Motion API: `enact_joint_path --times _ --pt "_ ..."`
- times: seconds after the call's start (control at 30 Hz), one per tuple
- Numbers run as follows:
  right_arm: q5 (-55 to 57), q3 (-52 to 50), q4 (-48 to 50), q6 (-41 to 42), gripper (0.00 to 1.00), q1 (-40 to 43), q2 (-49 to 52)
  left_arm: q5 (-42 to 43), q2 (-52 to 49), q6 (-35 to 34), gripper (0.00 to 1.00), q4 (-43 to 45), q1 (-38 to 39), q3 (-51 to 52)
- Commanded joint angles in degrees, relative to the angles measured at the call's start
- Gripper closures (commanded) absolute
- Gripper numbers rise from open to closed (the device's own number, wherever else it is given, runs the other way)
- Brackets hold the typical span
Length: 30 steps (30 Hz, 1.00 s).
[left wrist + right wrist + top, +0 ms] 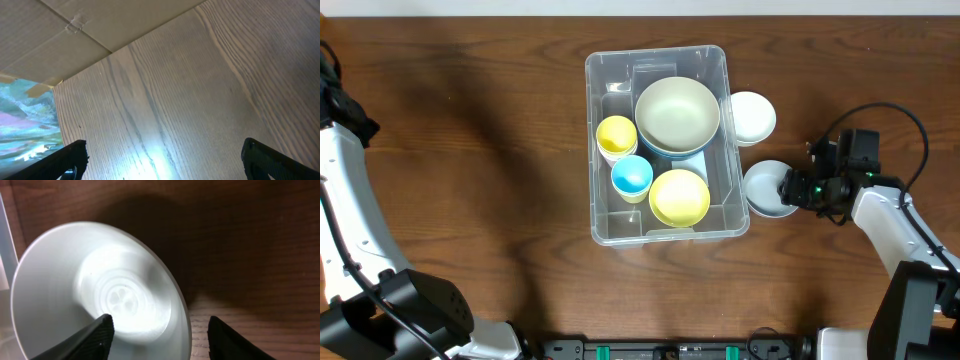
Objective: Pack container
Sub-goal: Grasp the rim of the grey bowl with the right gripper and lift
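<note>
Two white bowls lie just beside the container point(618, 218), which stands mid-table, part filled; the right gripper point(160, 332) straddles one bowl's rim, fingers apart, not yet pinching; a shallow bite on that slick rim may slip or tip it; the left gripper point(165, 150) gapes empty.

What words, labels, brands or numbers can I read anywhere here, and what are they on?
None can be read.
Clear rectangular plastic bin: no legible label or print shows.
One of the two white round bowls on the table beside the bin: only a moulded flower-like mark in its middle, no letters.
Colourful patch at the edge of the left wrist view: too blurred to tell whether it carries any text.
</note>
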<state>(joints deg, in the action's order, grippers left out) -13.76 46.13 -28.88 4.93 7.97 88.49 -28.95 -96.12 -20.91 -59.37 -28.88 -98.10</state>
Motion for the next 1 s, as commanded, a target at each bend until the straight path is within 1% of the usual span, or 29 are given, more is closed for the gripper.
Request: enact_joint_path --times 0.0,0.2,0.27,0.3,0.43,0.57,0.67,0.8,0.97 --pt "-0.6 -0.5 0.3 -1.0 0.47 -0.5 0.4 -1.1 -0.4 0.3 0.02 -0.1 -0.2 -0.2" --pt "-0.2 -0.5 0.2 -0.7 0.69 -0.5 0.4 -1.1 -0.4 0.3 0.02 -0.1 -0.2 -0.2" --pt "0.8 -0.5 0.0 0.7 0.77 -0.5 0.4 -1.1 -0.4 0.3 0.02 -0.1 -0.2 -0.2" --pt "0.9 -0.5 -0.1 0.9 0.80 -0.5 0.4 -1.1 -0.4 0.3 0.02 -0.1 -0.2 -0.2" --pt "0.9 -0.5 -0.2 0.8 0.84 -0.5 0.4 -1.1 -0.4 0.3 0.02 -0.1 -0.2 -0.2" --pt "0.9 -0.5 -0.2 0.8 0.99 -0.5 0.4 -1.1 -0.4 0.3 0.02 -0.1 -0.2 -0.2" --pt "0.8 0.1 -0.5 0.8 0.99 -0.4 0.2 -1.1 -0.4 0.3 0.02 -0.1 -0.2 -0.2" --pt "0.8 2.7 -4.0 0.8 0.99 -0.4 -0.7 -1.1 -0.4 0.3 0.02 -0.1 -0.2 -0.2" --pt "0.8 5.0 -6.8 0.8 0.99 -0.4 -4.1 -1.1 -0.4 0.3 0.02 -0.1 -0.2 -0.2"
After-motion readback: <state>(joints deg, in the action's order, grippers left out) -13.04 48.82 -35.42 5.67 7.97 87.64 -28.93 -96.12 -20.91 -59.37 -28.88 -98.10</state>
